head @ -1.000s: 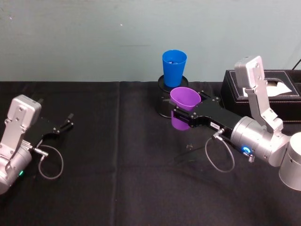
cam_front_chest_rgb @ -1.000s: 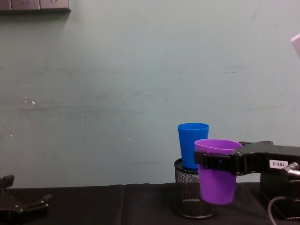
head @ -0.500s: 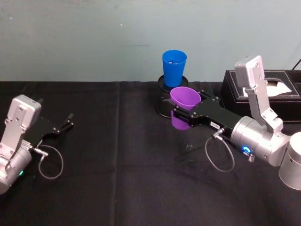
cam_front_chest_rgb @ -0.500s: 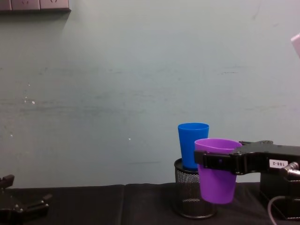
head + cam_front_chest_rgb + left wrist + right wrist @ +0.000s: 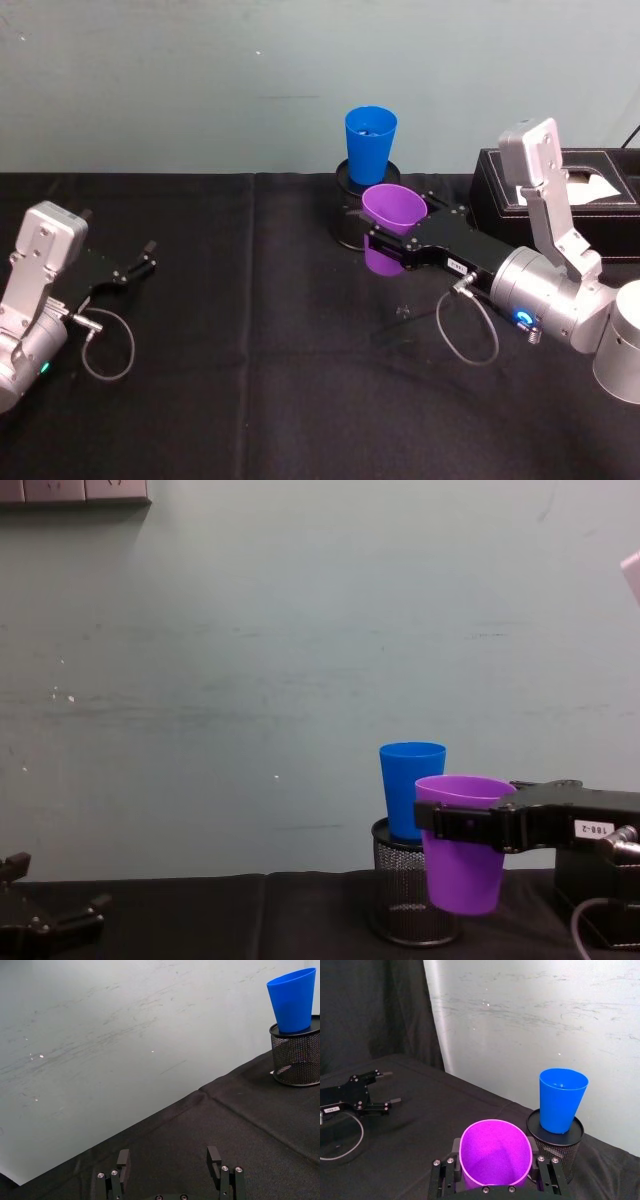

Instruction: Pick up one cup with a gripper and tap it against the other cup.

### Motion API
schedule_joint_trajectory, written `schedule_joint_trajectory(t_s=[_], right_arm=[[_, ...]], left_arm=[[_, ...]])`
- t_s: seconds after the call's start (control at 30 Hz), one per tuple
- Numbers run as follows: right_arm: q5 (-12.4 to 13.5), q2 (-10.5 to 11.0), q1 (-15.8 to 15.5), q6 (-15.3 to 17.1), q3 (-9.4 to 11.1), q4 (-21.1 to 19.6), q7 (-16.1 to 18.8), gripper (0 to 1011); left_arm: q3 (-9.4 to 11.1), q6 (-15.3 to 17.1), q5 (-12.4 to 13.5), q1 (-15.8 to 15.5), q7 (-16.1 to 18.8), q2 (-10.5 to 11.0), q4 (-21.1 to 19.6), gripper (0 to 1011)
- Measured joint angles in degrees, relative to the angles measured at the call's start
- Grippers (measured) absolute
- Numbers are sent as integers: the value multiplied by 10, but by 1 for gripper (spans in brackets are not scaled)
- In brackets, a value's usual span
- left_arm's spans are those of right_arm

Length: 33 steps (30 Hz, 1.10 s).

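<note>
My right gripper [image 5: 388, 247] is shut on the purple cup [image 5: 390, 212] and holds it upright above the black cloth, its fingers [image 5: 466, 824] clamped around the cup's upper wall [image 5: 462, 855]. The blue cup [image 5: 369, 144] stands upright on top of a black wire-mesh pot [image 5: 350, 215] just behind and to the left of the purple cup [image 5: 494, 1154]; from the right wrist view the blue cup [image 5: 561, 1099] sits a short gap beyond it. My left gripper [image 5: 140, 262] rests open at the far left, its fingers [image 5: 123, 1158] apart over the cloth.
A black tissue box [image 5: 570, 195] stands at the back right behind my right arm. The mesh pot [image 5: 405, 895] stands near the back wall. Black cloth [image 5: 250, 350] covers the table between the arms.
The purple cup in my right gripper is at the same height; nothing has visibly moved.
</note>
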Motion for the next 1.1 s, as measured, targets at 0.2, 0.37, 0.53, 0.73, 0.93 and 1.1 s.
schedule_joint_trajectory(t_s=[0.2,0.37,0.53,0.73,0.93,1.1], right_arm=[[0,0,0,0,0,0,0,738],[0,0,0,0,0,0,0,739],[0,0,0,0,0,0,0,738],[0,0,0,0,0,0,0,739],[0,0,0,0,0,0,0,739],[0,0,0,0,0,0,0,739]], left_arm=[[0,0,0,0,0,0,0,1000],[0,0,0,0,0,0,0,1000],[0,0,0,0,0,0,0,1000],[0,0,0,0,0,0,0,1000],[0,0,0,0,0,0,0,1000],[0,0,0,0,0,0,0,1000]])
